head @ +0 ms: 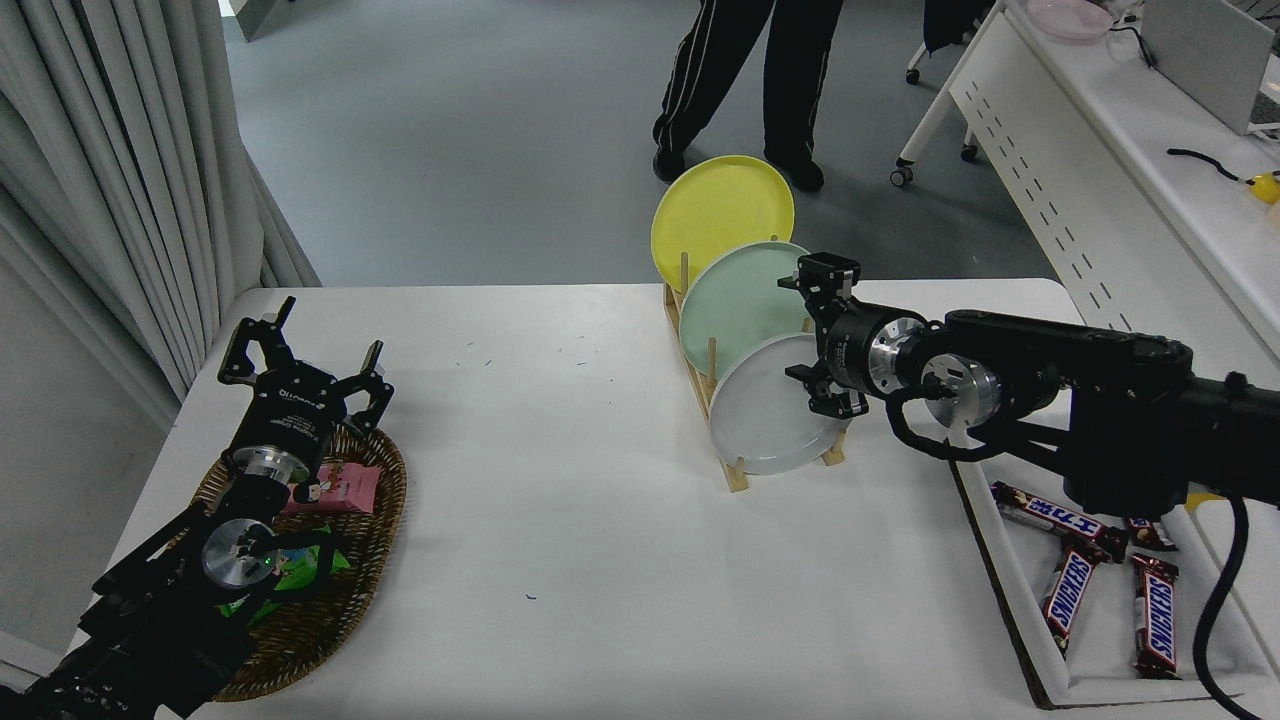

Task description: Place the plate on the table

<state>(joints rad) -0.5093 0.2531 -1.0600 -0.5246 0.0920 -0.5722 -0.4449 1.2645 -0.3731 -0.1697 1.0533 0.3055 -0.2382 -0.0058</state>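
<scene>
Toward the far middle of the white counter (600, 520) a wooden rack (722, 440) is set, and three plates are held in it on edge, leaning back. The grey plate (765, 415) is stood in the nearest slot, with the mint green plate (735, 305) behind it and the yellow plate (715, 215) at the back. The right claw (818, 335) is reached in from three o'clock and is placed at the grey plate's upper right rim, at about two o'clock on its face. Its fingers are spread apart, one seen above near the mint plate's edge and one below over the grey plate's rim; nothing is gripped, though whether the lower finger touches the rim cannot quite be made out. The plate is seated fully in the rack, its lower edge down between the pegs.

At eight o'clock on the counter the left claw (300, 365) is parked with its fingers spread, above a wicker basket (370, 560) of snack packets. At four o'clock a white tray (1010, 600) of chocolate bars is laid. A person's legs (745, 80) are seen on the floor beyond the far edge.
</scene>
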